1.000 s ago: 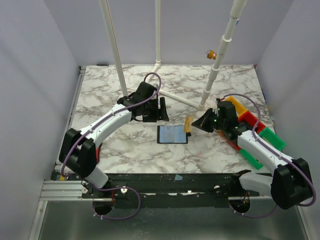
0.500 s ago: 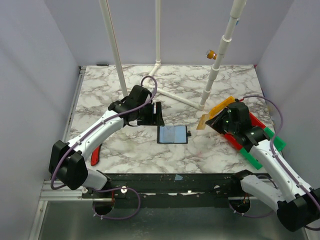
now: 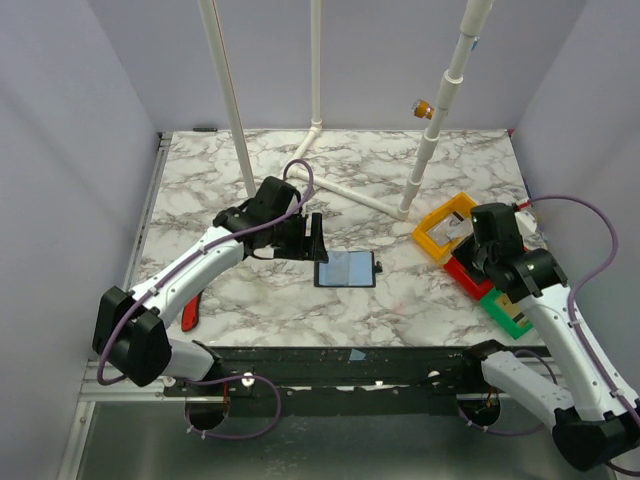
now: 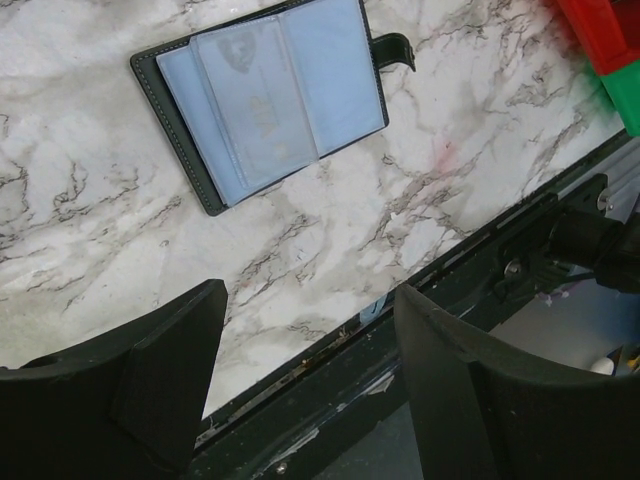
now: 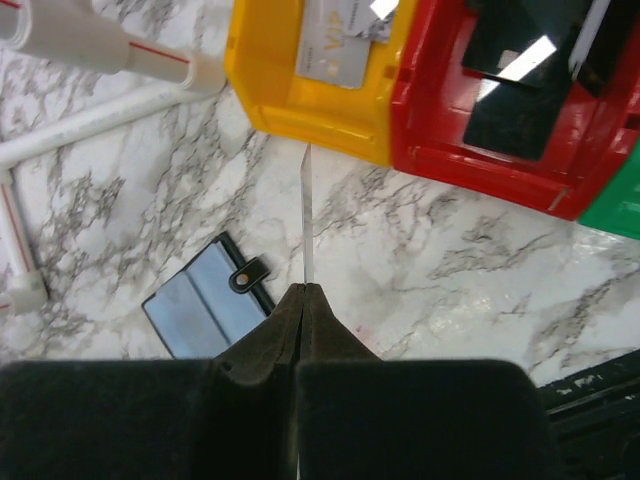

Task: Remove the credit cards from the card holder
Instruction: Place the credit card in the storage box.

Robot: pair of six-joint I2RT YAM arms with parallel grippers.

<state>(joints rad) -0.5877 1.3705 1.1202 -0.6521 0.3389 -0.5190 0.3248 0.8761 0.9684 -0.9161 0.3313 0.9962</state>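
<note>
While my left claw (image 4: 310, 295) hangs open just left of the wallet (image 3: 345, 268), which lies unfolded mid-counter (image 3: 250, 290), my right claw (image 5: 303, 292) is pinched shut on a card (image 5: 306, 210), edge-on, near the yellow bin (image 5: 300, 105) holding a second card (image 5: 338, 52).

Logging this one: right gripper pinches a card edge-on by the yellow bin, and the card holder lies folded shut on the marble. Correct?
Not quite. The card holder lies open, bluish sleeves facing up, as the left wrist view shows. The rest holds: the right gripper pinches a card edge-on by the yellow bin.
</note>
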